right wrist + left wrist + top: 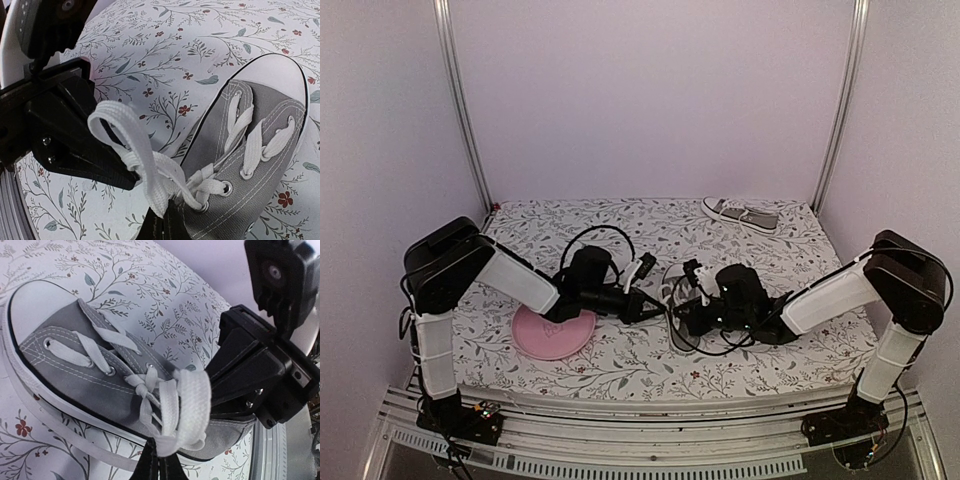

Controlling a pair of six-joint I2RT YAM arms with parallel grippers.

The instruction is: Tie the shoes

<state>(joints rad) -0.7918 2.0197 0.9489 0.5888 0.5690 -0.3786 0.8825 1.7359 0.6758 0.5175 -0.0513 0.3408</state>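
– Near the middle of the overhead frame, what is being worked on?
– One grey shoe (678, 325) is being held by its laces between two black robot arms on the flowered table (620, 225). The second shoe (742, 214) is lying well apart at upper right, and a pink plate (552, 335) is sitting at lower left.
– How are the claws set?
– Both are fully closed. A white lace loop (192, 390) is being pinched by the left gripper (156, 465) at the bottom edge of its view. The other strand (145, 165) is being pinched by the right gripper (162, 225).
– Which step is under way?
– Seemingly, the bow is being formed above a first knot. Next, the left gripper probably needs to be opened to release its lace and then closed again, without the right pinch being lost.
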